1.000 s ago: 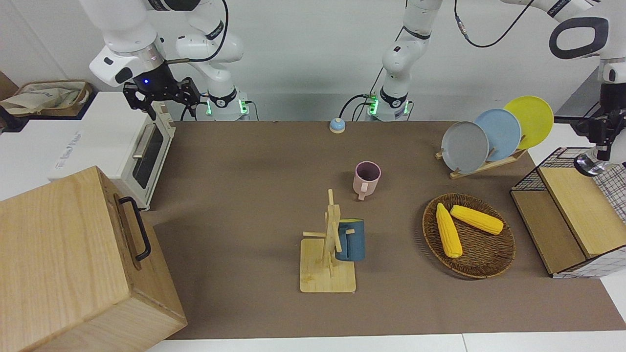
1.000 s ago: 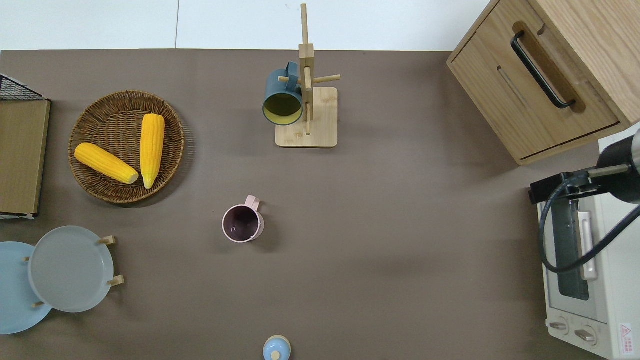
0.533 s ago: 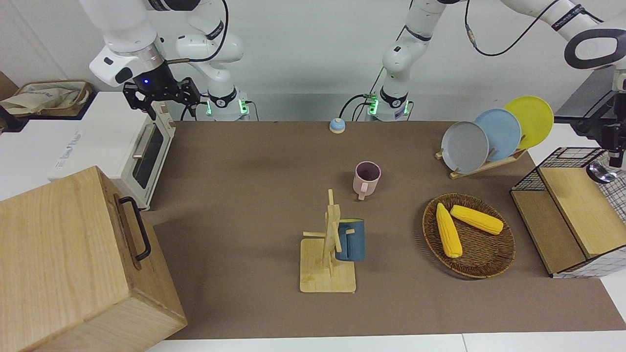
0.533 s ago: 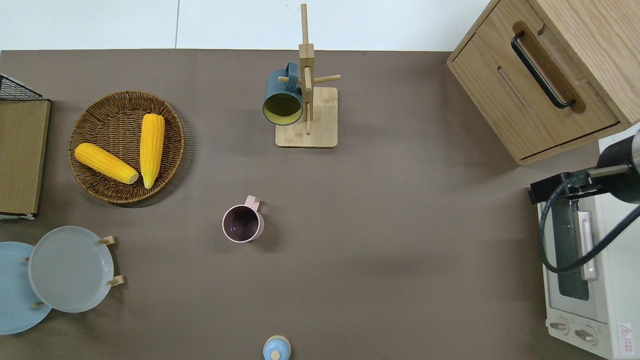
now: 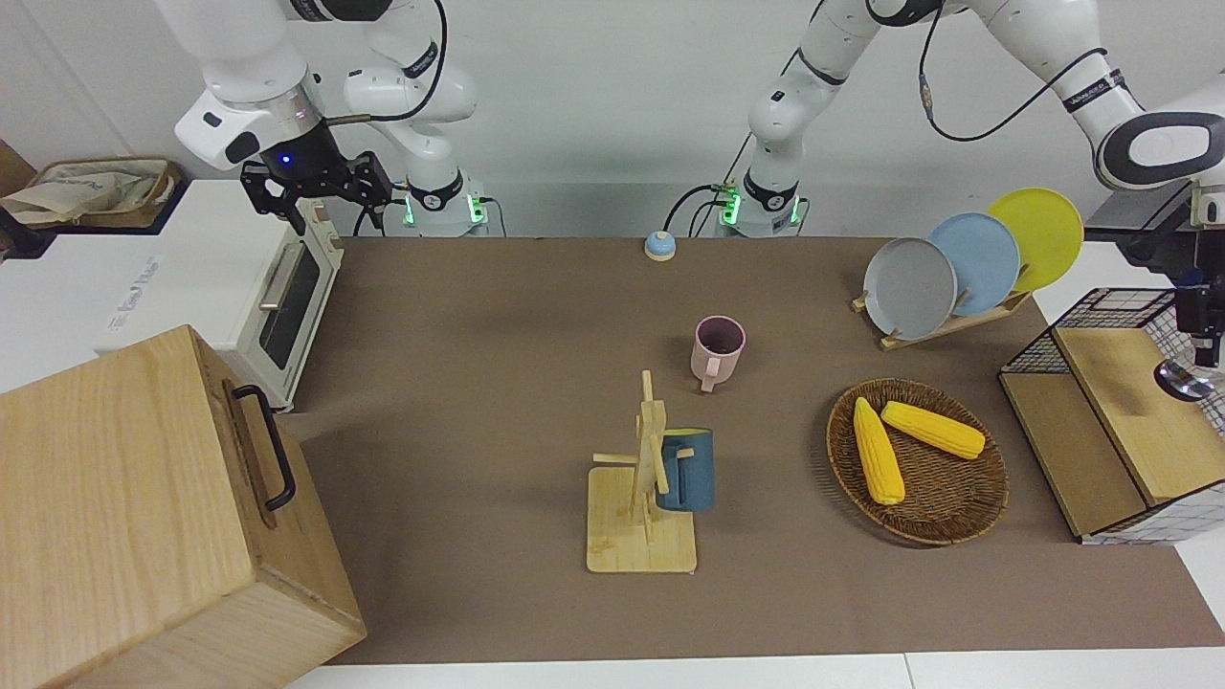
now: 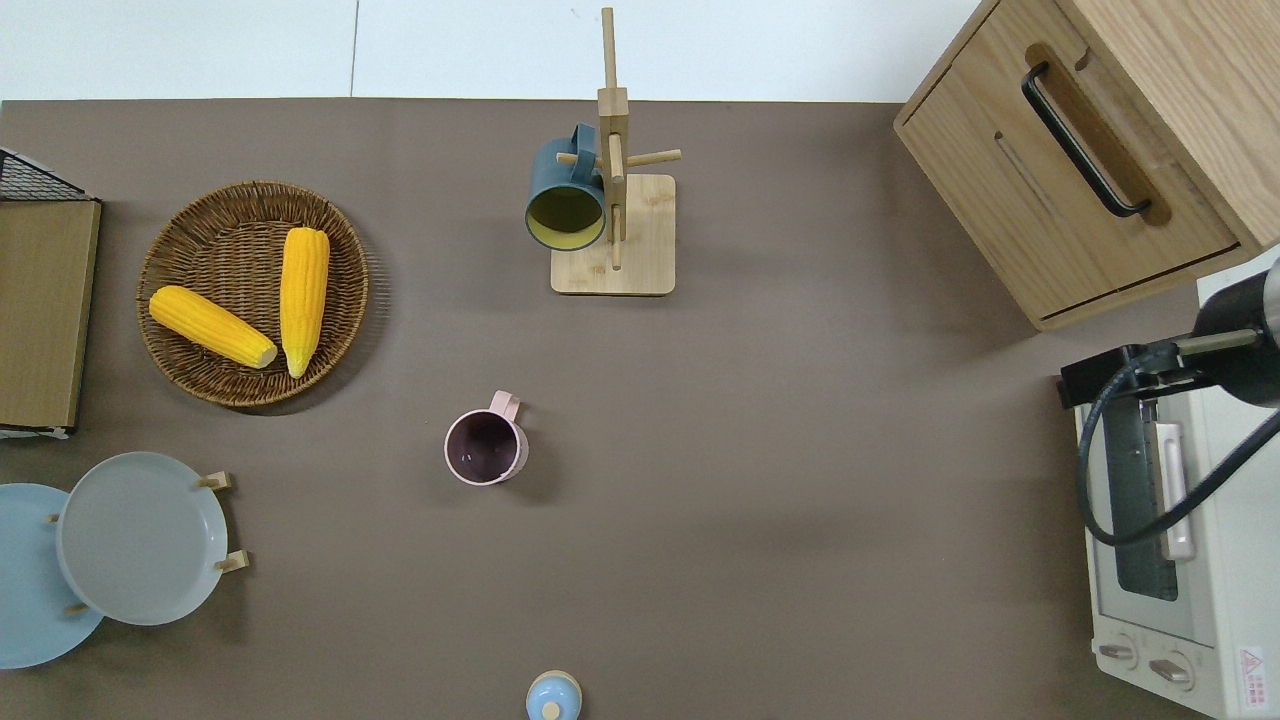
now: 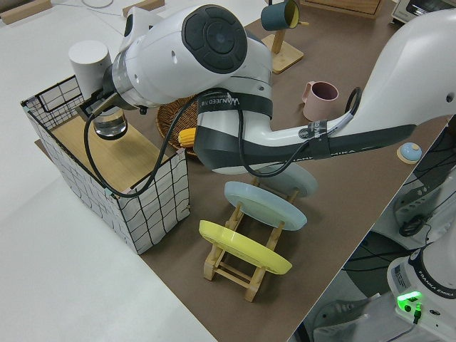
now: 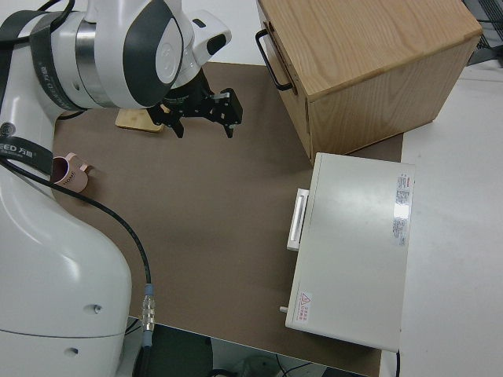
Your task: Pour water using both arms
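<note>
The left gripper hangs over the wire-walled wooden shelf at the left arm's end of the surface, gripping a white cylinder with a shiny clear end by its middle. The pink mug stands well apart, mid-surface, nearer to the robots than the mug rack. The right gripper, jaws spread and empty, is parked.

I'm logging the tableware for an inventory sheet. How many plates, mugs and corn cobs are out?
Plates: 3, grey, blue, yellow
Mugs: 2, pink, dark blue
Corn cobs: 2
Total: 7
</note>
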### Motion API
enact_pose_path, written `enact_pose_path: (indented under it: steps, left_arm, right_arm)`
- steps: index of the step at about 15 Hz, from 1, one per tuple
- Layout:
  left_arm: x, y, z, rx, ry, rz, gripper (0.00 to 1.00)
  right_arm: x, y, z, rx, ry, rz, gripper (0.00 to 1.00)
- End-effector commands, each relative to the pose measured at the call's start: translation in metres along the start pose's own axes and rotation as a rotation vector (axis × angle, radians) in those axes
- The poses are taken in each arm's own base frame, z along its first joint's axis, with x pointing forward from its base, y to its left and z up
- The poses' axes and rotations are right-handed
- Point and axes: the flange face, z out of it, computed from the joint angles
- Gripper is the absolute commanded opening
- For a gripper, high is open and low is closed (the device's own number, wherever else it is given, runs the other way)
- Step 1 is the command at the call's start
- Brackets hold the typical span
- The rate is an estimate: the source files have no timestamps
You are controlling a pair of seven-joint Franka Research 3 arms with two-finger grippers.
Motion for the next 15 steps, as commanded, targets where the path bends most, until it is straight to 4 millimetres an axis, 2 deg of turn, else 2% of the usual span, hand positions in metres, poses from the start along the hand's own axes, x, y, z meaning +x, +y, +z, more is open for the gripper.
enact_pose_path:
  steps: [1, 6, 10, 11, 12, 14, 15]
  left_arm:
    - [-0.005, -0.021, 0.0, 0.022, 0.044, 0.008, 0.0]
    - [-0.025, -0.026, 0.019, 0.019, 0.05, 0.006, 0.0]
    - [-0.031, -0.025, 0.023, 0.015, 0.048, 0.001, 0.0]
    - [-0.031, -0.025, 0.024, 0.014, 0.049, 0.005, 0.04]
    - [-0.032, -0.024, 0.026, 0.012, 0.047, 0.005, 0.19]
    - [-0.034, -0.025, 0.028, 0.008, 0.047, -0.003, 0.57]
    - [-0.035, -0.025, 0.029, 0.005, 0.045, -0.005, 0.99]
  right_arm:
    - [-0.004, 0.001, -0.001, -0.003, 0.002, -0.02, 0.994]
    - [-0.004, 0.001, -0.001, -0.003, 0.002, -0.02, 0.994]
    - [-0.004, 0.002, -0.001, -0.004, 0.002, -0.019, 0.994]
    - [-0.004, 0.001, -0.001, -0.003, 0.002, -0.02, 0.994]
    - [-0.004, 0.001, -0.001, -0.005, 0.002, -0.02, 0.994]
    - [-0.004, 0.001, -0.001, -0.003, 0.002, -0.02, 0.994]
    - [-0.004, 0.001, -0.001, -0.003, 0.002, -0.019, 0.994]
